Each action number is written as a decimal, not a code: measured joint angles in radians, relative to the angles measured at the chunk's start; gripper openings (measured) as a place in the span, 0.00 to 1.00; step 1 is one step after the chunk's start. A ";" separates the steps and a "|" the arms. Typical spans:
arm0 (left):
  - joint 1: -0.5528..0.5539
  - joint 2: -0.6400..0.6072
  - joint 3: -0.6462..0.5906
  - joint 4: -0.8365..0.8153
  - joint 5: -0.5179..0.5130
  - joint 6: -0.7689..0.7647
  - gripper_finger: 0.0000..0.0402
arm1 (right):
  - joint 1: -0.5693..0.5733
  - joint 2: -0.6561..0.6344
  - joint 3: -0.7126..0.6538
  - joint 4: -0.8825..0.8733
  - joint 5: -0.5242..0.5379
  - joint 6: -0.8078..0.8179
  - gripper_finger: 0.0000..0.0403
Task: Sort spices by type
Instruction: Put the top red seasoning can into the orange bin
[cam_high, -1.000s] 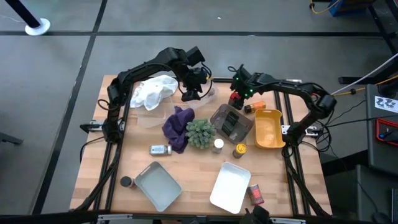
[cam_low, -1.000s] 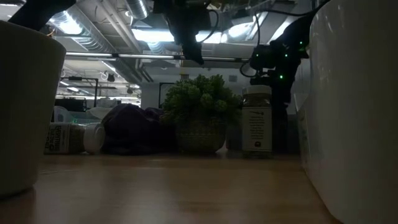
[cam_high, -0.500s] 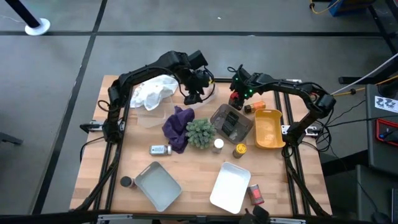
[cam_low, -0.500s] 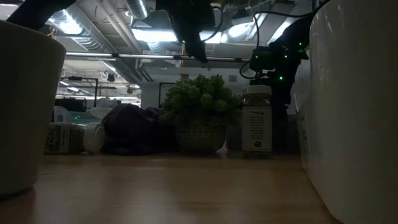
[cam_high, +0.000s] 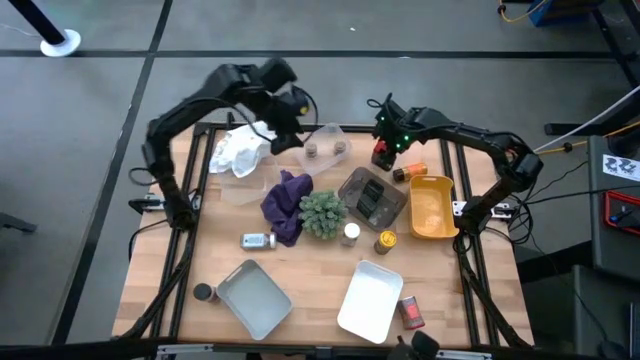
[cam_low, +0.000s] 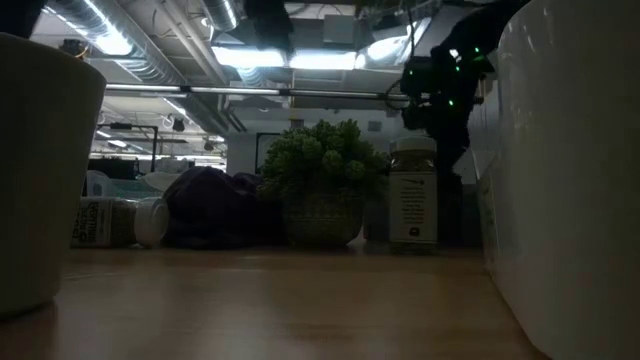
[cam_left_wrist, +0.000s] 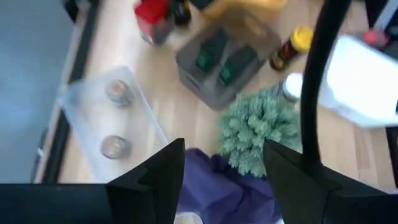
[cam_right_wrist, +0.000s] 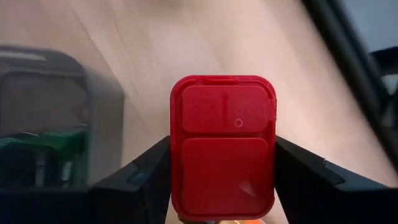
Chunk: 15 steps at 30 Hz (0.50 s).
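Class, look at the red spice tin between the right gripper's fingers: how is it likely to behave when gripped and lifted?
The red spice tin looks boxy with flat sides, so the right gripper probably grips it squarely. Its smooth, glossy lid suggests hard plastic: likely stiff, perhaps slightly slippery. Being small, it is probably light.

Likely lab or workshop: exposed ceiling ducts (cam_low: 150, 55), strip lights (cam_low: 300, 60), concrete floor (cam_high: 90, 150)
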 joint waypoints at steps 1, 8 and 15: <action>0.001 -0.037 -0.029 0.033 -0.002 -0.004 0.50 | 0.000 0.000 0.021 -0.018 0.001 0.000 0.56; -0.001 -0.346 -0.461 0.321 -0.071 -0.078 0.50 | 0.000 -0.001 0.182 -0.186 0.005 0.009 0.56; 0.003 -0.639 -0.972 0.717 -0.154 -0.182 0.50 | 0.000 -0.003 0.315 -0.415 0.005 0.106 0.56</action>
